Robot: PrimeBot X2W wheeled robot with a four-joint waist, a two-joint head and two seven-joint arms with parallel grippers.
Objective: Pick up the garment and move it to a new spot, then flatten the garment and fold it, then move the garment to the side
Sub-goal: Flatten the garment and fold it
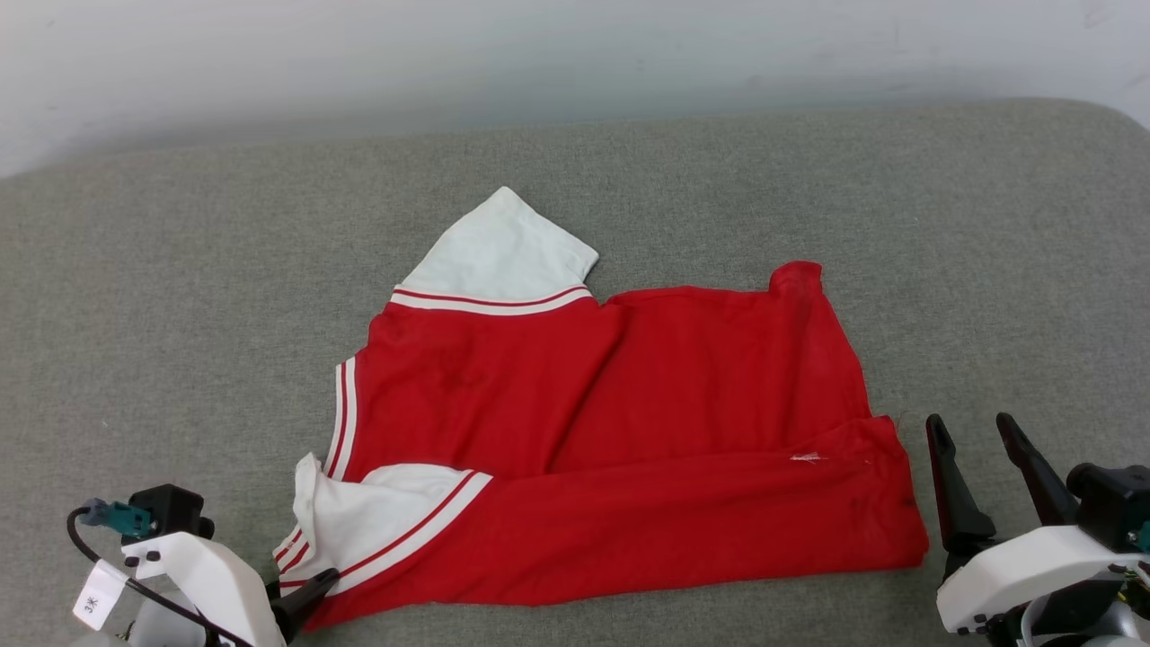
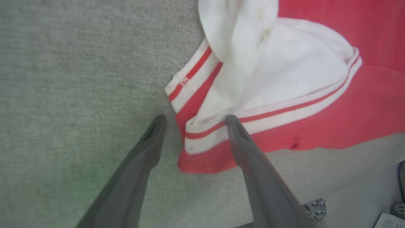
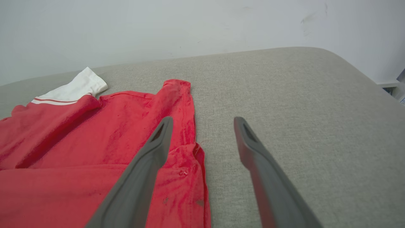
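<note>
The garment (image 1: 629,422) lies half-folded mid-frame on the grey cushion (image 1: 988,270). Both jaws gape wide and empty at its lower corners. Pinch both layers evenly and lift together, keeping the fold square.

The red, white-sleeved jersey garment (image 1: 629,431) is soft matt cloth with ribbed striped trim. The grey table (image 1: 809,180) wears coarse woven fabric. The right gripper (image 3: 202,122) has dark fingers (image 3: 148,171) of smooth matt plastic.

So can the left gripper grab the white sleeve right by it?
Probably yes: the left gripper is open right at the garment's near white sleeve, with nothing between them.
</note>
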